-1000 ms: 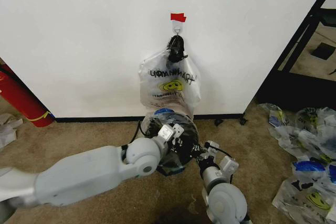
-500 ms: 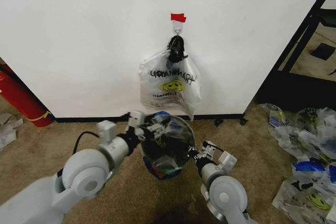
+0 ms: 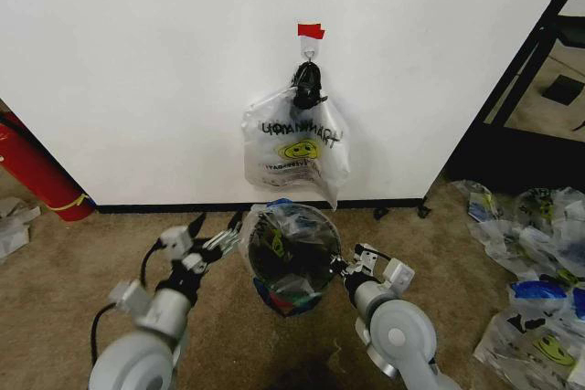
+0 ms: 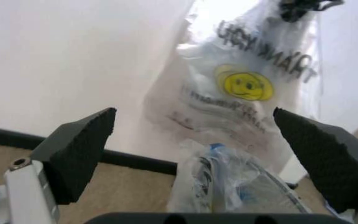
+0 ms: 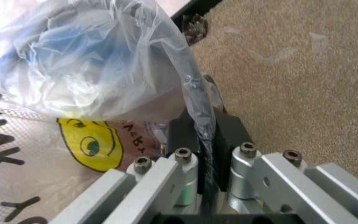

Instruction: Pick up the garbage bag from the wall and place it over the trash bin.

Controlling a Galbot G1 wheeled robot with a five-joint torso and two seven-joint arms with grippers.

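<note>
The garbage bag, thin clear plastic with blue patches, is draped over the round black trash bin on the carpet below the wall. My right gripper sits at the bin's right rim, shut on a fold of the garbage bag; the film runs between its fingers. My left gripper stands open just left of the bin, apart from it. Its pads hold nothing, and the garbage bag lies beyond them.
A second bag with "THANK YOU" lettering and a yellow smiley hangs from the hook under the red tape. A red extinguisher stands at the left. Several loose bags lie at the right beside a black frame.
My left arm has drawn back from over the bin to its left side, and its gripper now stands open off the bag. The right gripper has stayed shut at the rim.
</note>
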